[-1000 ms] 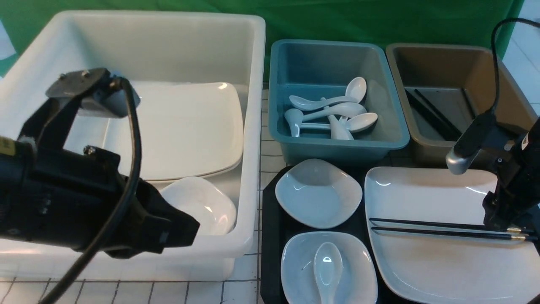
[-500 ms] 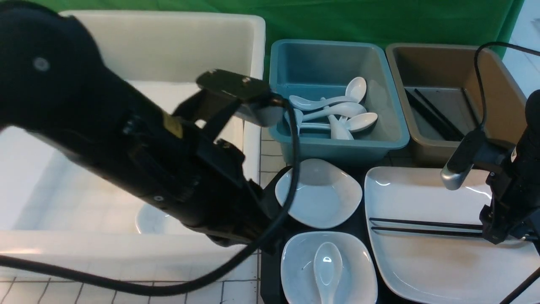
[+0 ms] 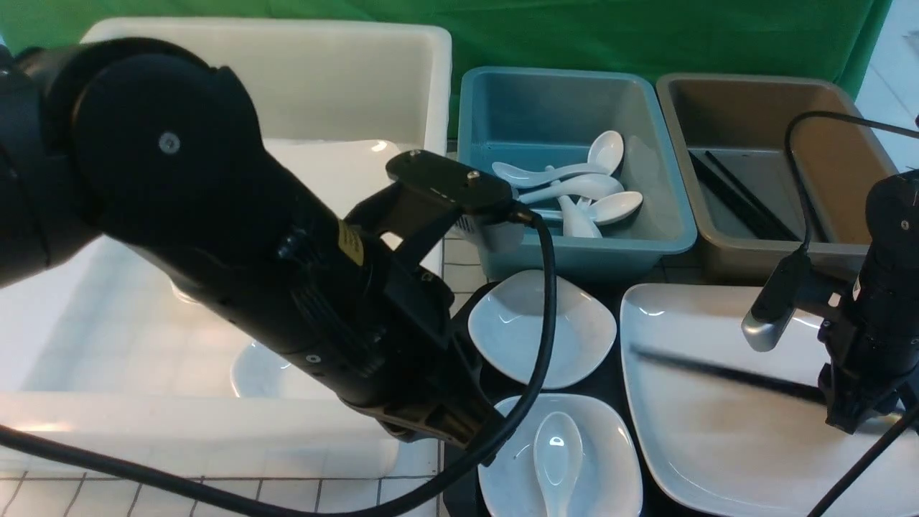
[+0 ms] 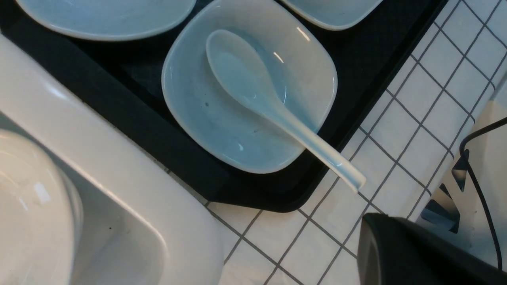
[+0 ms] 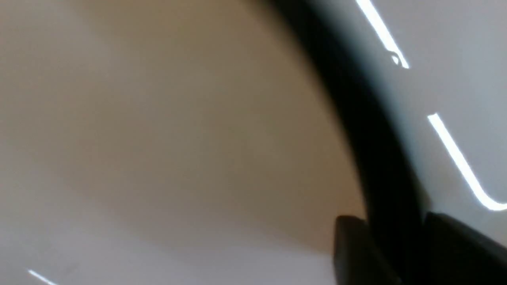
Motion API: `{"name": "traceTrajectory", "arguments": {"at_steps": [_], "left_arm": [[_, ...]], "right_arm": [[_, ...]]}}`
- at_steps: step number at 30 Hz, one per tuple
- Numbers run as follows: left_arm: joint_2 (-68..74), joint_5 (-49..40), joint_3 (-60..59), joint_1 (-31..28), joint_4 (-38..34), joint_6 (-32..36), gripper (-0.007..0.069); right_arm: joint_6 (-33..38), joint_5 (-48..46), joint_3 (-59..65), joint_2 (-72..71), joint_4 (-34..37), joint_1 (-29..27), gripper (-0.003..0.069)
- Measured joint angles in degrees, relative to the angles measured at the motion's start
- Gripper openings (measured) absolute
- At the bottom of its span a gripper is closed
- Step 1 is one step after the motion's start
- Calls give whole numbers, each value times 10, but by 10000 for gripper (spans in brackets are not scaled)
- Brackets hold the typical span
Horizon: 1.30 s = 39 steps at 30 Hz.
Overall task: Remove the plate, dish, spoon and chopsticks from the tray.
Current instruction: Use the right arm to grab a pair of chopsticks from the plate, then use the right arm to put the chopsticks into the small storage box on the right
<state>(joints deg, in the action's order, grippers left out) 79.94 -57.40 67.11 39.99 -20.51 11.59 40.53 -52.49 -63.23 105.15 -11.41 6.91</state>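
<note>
Both chopsticks (image 3: 718,372) have their thick ends between the right gripper's (image 3: 849,422) closing jaws, slanting across the plate's (image 3: 718,467) middle, so once the jaws shut, lift slowly and level lest one stick slip free.

The black tray (image 4: 119,99) with its raised rim sits on the table and carries everything. On its right side lies the large white squarish plate (image 3: 718,452), flat. The black chopsticks (image 3: 718,370) slant across the plate as a blurred streak, their right end between the right tool's closing jaws. On the tray's left are two small white dishes. The far dish (image 3: 538,330) is empty. The near dish (image 3: 610,467) holds the white spoon (image 3: 558,449), bowl up, its handle reaching past the tray's edge.
</note>
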Motion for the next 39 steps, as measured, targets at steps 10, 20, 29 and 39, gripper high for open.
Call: {"name": "traceTrajectory", "arguments": {"at_steps": [10, 20, 29, 39], "left_arm": [[0, 25, 0, 0, 2, 0, -4], [0, 58, 8, 0, -1, 0, -4], [1, 151, 71, 0, 0, 0, -4], [83, 301, 172, 0, 19, 0, -4]], "right_arm": [[12, -84, 0, -9, -3, 28, 136], [36, -164, 0, -126, 34, 94, 136], [45, -96, -47, -233, 75, 60, 136], [25, 78, -174, -147, 265, -85, 136]]}}
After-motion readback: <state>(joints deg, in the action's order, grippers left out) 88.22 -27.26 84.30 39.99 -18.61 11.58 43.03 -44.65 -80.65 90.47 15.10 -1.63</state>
